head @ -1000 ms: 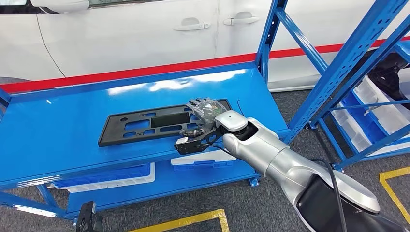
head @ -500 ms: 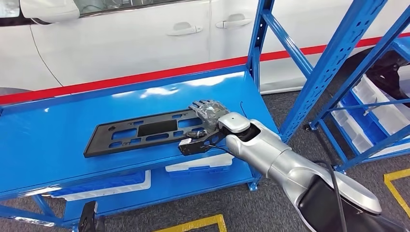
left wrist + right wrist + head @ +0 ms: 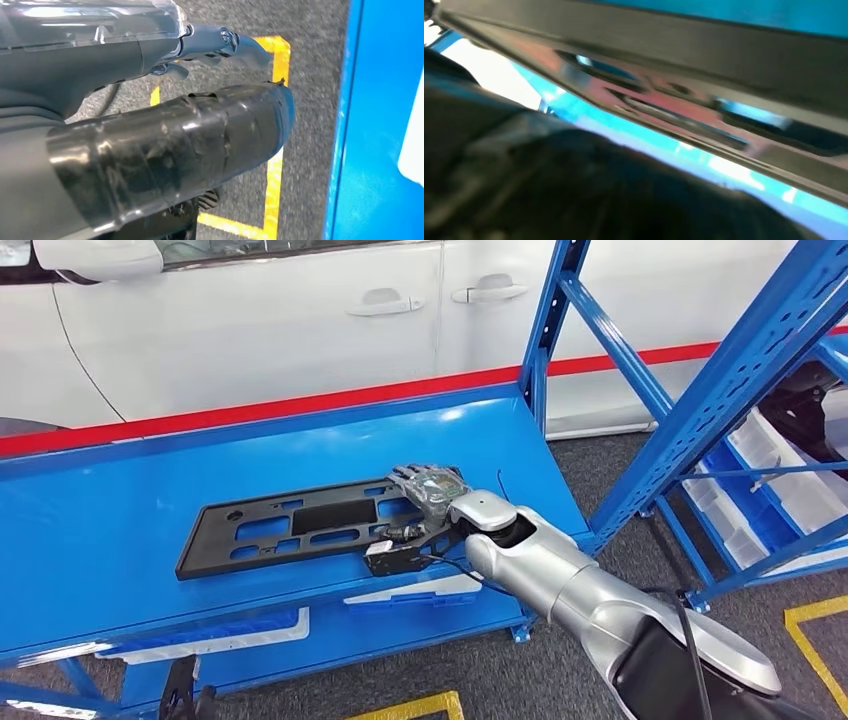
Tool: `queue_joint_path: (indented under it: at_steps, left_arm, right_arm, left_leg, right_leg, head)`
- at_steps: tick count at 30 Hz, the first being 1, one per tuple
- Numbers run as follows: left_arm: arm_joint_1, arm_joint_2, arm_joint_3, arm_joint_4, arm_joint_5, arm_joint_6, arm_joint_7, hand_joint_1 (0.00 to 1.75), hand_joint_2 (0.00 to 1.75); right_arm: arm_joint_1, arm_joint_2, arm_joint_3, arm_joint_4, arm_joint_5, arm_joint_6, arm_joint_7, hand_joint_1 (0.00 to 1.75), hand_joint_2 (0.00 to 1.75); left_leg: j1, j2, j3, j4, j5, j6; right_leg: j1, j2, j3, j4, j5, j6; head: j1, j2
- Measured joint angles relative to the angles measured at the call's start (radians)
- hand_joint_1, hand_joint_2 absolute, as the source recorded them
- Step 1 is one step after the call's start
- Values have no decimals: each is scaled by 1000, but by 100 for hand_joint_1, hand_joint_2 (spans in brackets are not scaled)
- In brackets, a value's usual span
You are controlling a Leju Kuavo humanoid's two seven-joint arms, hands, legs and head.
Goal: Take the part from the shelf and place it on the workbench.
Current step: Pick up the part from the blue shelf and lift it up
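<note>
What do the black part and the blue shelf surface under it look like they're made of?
Black part: probably moulded plastic, matte, with rectangular cut-outs and almost no glare. Blue shelf surface: likely painted sheet metal, glossy, with bright reflections along its far edge. The right hand rests on the part's end.

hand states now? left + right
Left hand: holds nothing, fingers look apart; open.
Right hand: on the end of the black part lying on the blue shelf; grip cannot be told.

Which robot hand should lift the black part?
The right hand. Its fingers already lie on the end of the black part on the blue shelf. The left hand hangs over the floor.
</note>
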Motion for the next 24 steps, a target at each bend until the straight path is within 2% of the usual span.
queue_joint_path:
  at_steps: [2, 3, 4, 6, 7, 8, 9, 10, 12, 13, 14, 16, 17, 18, 19, 20, 22, 24]
  left_arm:
    - [0, 0, 0, 0, 3, -7, -6, 0, 0]
    - [0, -1, 0, 0, 3, -8, -9, 0, 0]
    - [1, -1, 0, 0, 3, -8, -12, 0, 0]
    - [1, -2, 0, 0, 3, -8, -15, 0, 0]
    - [0, -3, 0, 0, 3, -8, -18, 0, 0]
    - [0, -3, 0, 0, 3, -8, -21, 0, 0]
    - [-1, -3, 0, 0, 3, -8, -23, 0, 0]
    - [-1, -4, 0, 0, 3, -8, -24, 0, 0]
    - [-1, -4, 0, 0, 3, -9, -25, 0, 0]
    - [-1, -5, 0, 0, 3, -9, -26, 0, 0]
    - [-1, -5, 0, 0, 3, -10, -26, 0, 0]
    - [0, -5, 0, 0, 3, -10, -27, 0, 0]
    - [1, -5, 0, 0, 3, -10, -27, 0, 0]
    - [1, -5, 0, 0, 3, -10, -27, 0, 0]
    - [2, -5, 0, 0, 3, -10, -27, 0, 0]
    - [2, -5, 0, 0, 3, -10, -27, 0, 0]
    - [1, -4, 0, 0, 3, -10, -27, 0, 0]
    - [-1, -4, 0, 0, 3, -10, -27, 0, 0]
  right_arm:
    - [31, -4, -3, 2, -7, -12, -5, 0, 0]
    - [47, -7, -4, 4, -9, -17, -7, 0, 0]
    - [57, -10, -5, 5, -10, -22, -9, 0, 0]
    - [65, -12, -9, 6, -12, -29, -13, 0, 0]
    - [65, -13, -11, 6, -14, -29, -14, 0, 0]
    - [66, -13, -14, 6, -15, -28, -16, 0, 0]
    - [67, -14, -16, 7, -17, -24, -18, 0, 0]
    - [66, -14, -19, 7, -20, -18, -19, 0, 0]
    - [64, -14, -26, 6, -24, -2, -24, 0, 0]
    - [63, -14, -28, 6, -25, 4, -26, 0, 0]
    - [62, -14, -29, 6, -26, 8, -28, 0, 0]
    - [63, -14, -29, 6, -26, 12, -30, 0, 0]
    - [64, -14, -30, 6, -26, 14, -30, 0, 0]
    - [65, -14, -30, 6, -27, 18, -33, 0, 0]
    - [65, -14, -31, 6, -27, 21, -36, 0, 0]
    - [64, -14, -33, 6, -28, 24, -39, 0, 0]
    - [63, -14, -37, 6, -28, 28, -45, 0, 0]
    - [61, -14, -39, 5, -26, 29, -47, 0, 0]
  left_leg:
    - [0, 0, 3, 0, -5, 5]
    - [1, -1, 5, 2, -7, 5]
    - [1, -2, 7, 3, -11, 4]
    - [3, -3, 14, 9, -20, -2]
    - [2, -3, 17, 12, -25, -7]
    - [1, -4, 17, 14, -28, -12]
    - [0, -4, 17, 15, -30, -18]
    - [-1, -4, 17, 14, -29, -24]
    - [1, -3, 19, 14, -34, -35]
    - [2, -2, 14, 30, -46, -39]
    - [3, -2, -1, 66, -68, -43]
    - [4, -2, -61, 190, -127, -48]
    - [4, -2, -92, 251, -148, -50]
    - [4, -2, -111, 285, -152, -51]
    - [4, -2, -112, 281, -136, -51]
    - [4, -2, -93, 238, -104, -50]
    - [2, -2, -28, 102, -42, -45]
    - [-2, -3, 7, 27, -24, -36]
  right_leg:
    - [-8, -1, -71, 120, -37, 8]
    - [-12, -2, -92, 144, -33, 11]
    - [-16, -3, -94, 130, -8, 13]
    - [-22, -7, -50, 13, 70, 13]
    - [-20, -8, -23, -48, 97, 12]
    - [-18, -9, -4, -89, 110, 9]
    - [-14, -8, 5, -108, 109, 6]
    - [-11, -7, 8, -112, 106, 2]
    - [-14, -5, 15, -121, 108, -9]
    - [-16, -6, 20, -127, 110, -16]
    - [-19, -6, 25, -133, 112, -23]
    - [-17, -8, 28, -134, 111, -31]
    - [-15, -8, 28, -133, 110, -33]
    - [-14, -8, 28, -132, 109, -34]
    - [-13, -7, 28, -130, 107, -34]
    - [-13, -6, 29, -128, 106, -33]
    - [-11, -2, 30, -123, 102, -27]
    - [-7, 2, 26, -119, 100, -19]
  head:
    - [0, 0]
    - [0, 0]
    - [0, 0]
    - [0, 0]
    - [0, 0]
    - [0, 0]
    - [0, 0]
    - [-1, 0]
    - [-1, 0]
    - [-1, 0]
    - [-1, 0]
    - [-1, 0]
    - [-1, 0]
    - [-1, 0]
    - [-1, 0]
    - [-1, 0]
    - [-1, 0]
    - [-1, 0]
